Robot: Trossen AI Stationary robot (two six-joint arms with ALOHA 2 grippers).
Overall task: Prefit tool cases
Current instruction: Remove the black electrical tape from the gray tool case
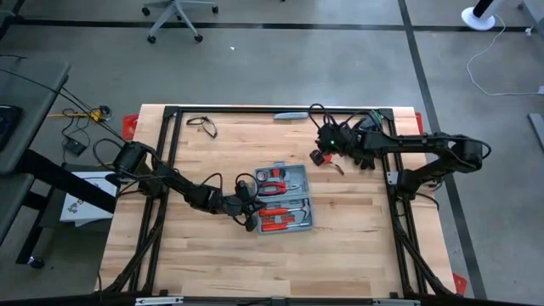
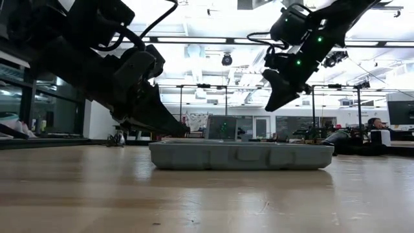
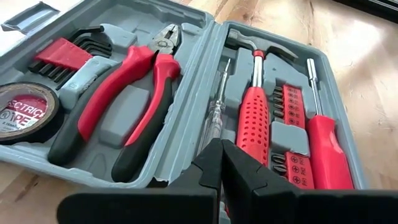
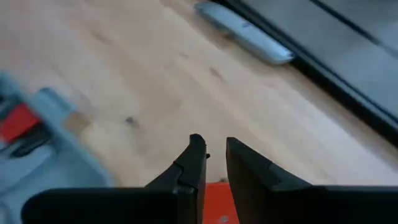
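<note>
Grey case (image 1: 283, 198) lies open mid-table, tools seated | left gripper (image 1: 249, 217) low at its near-left corner, fingers pinched together on nothing | right gripper (image 1: 325, 146) raised toward the far-right edge, jaws a narrow gap apart over a red item (image 1: 318, 157) | risk: left fingers could nudge the light case or snag a tray lip.

The right gripper (image 4: 212, 155) hangs above bare bench wood, its fingers slightly parted over something red (image 4: 219, 202). A grey-blue case (image 4: 53, 143) corner lies nearby; a silvery flat object (image 4: 245, 32) rests at the bench edge.
</note>
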